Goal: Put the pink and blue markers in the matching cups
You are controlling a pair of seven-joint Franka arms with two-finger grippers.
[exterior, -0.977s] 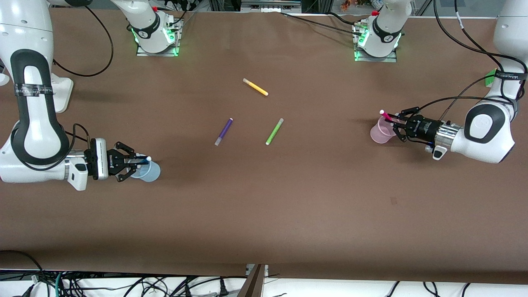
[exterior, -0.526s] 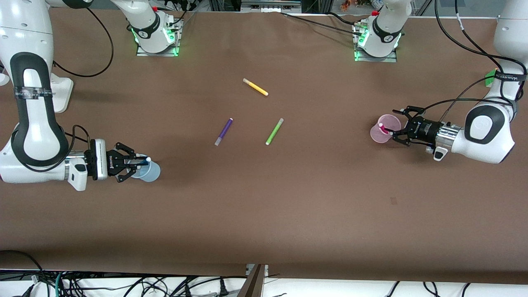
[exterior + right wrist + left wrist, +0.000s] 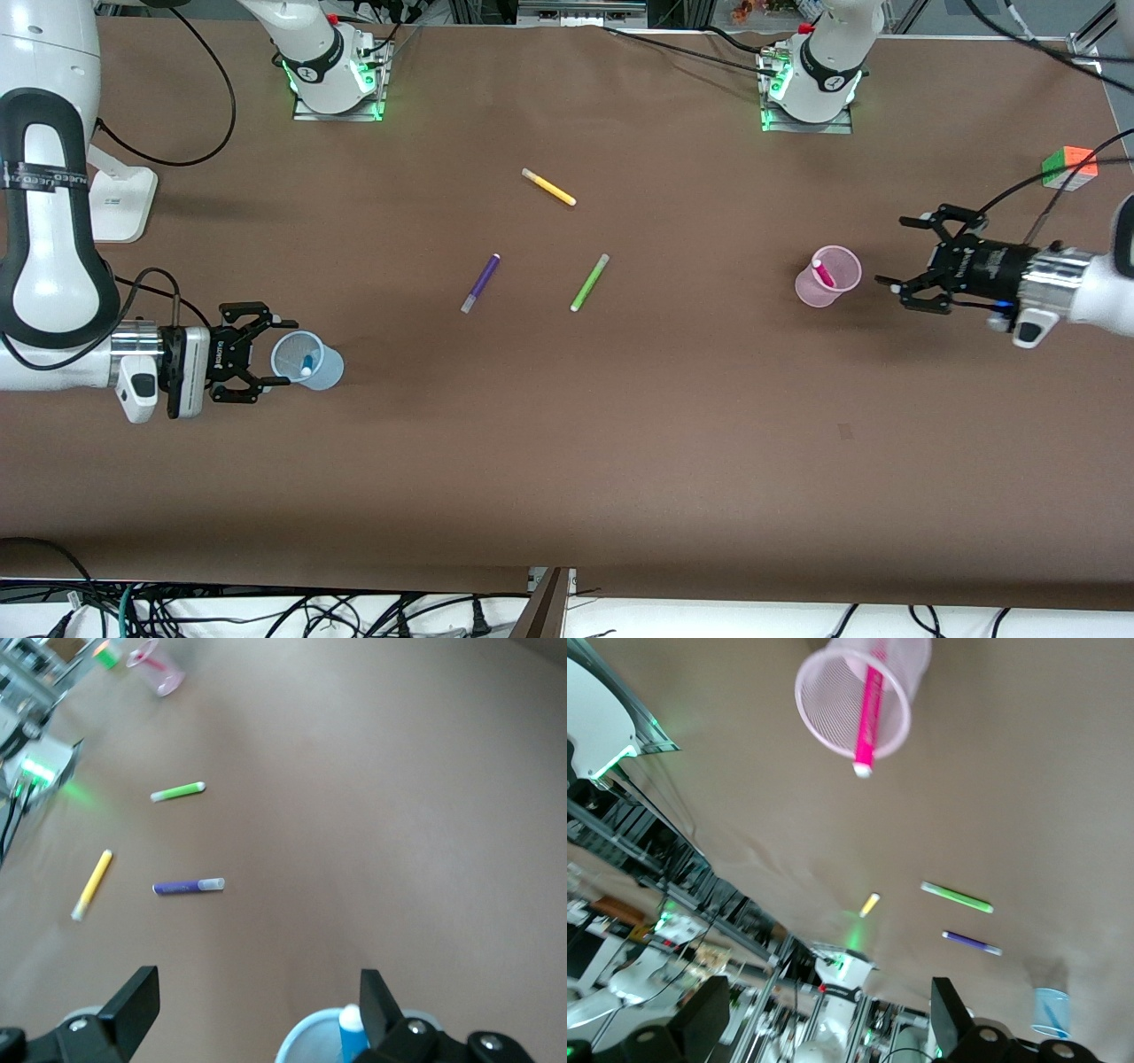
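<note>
The pink marker point(image 3: 823, 272) stands leaning in the pale pink cup point(image 3: 834, 283) toward the left arm's end of the table; both show in the left wrist view, marker point(image 3: 869, 712) in cup point(image 3: 824, 722). My left gripper point(image 3: 902, 252) is open and empty, beside that cup and apart from it. The blue marker point(image 3: 306, 362) stands in the pale blue cup point(image 3: 323, 370) toward the right arm's end; the right wrist view shows marker point(image 3: 353, 1035) and cup point(image 3: 301, 1052). My right gripper point(image 3: 279, 353) is open and empty, close beside the blue cup.
A dark purple pen point(image 3: 480, 283), a lime-green pen point(image 3: 589, 282) and a yellow pen point(image 3: 549, 187) lie mid-table between the cups. A colour cube point(image 3: 1068, 167) sits near the left arm's end. A white box point(image 3: 115, 206) lies by the right arm.
Both grippers let go of their markers, which dropped into the cups. Each gripper opened and drew back from its cup toward its own end of the table.
</note>
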